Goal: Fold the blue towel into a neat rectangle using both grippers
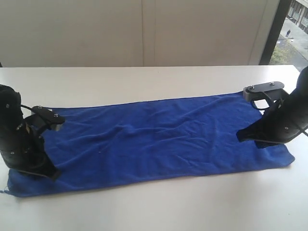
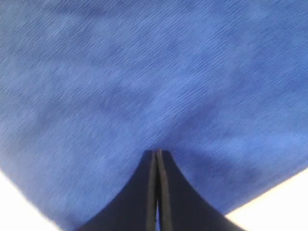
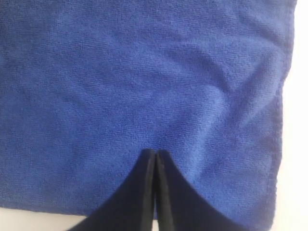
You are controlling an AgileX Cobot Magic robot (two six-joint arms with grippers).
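Starting at the left end, the left gripper (image 1: 49, 173) points tip-down at the blue towel (image 1: 159, 139). Its 2 jaws are pressed flat together with no cloth visibly caught between them (its wrist view shows only a thin dark seam over blue pile). I judge it is stationed there to take the short edge for a fold.

The towel lies spread lengthwise across the white table (image 1: 144, 79) in 1 layer, lightly rippled through the middle and not yet folded.

At the right end the right gripper (image 1: 240, 136) mirrors the first. Its jaws are closed tight and empty as far as can be seen, with the tips several centimetres above the cloth, near the hemmed short edge.

Bare tabletop runs along both long edges and past the right end, so either end could probably be carried toward the middle unhindered. The near left corner reaches the picture's edge, so the room there cannot be judged.
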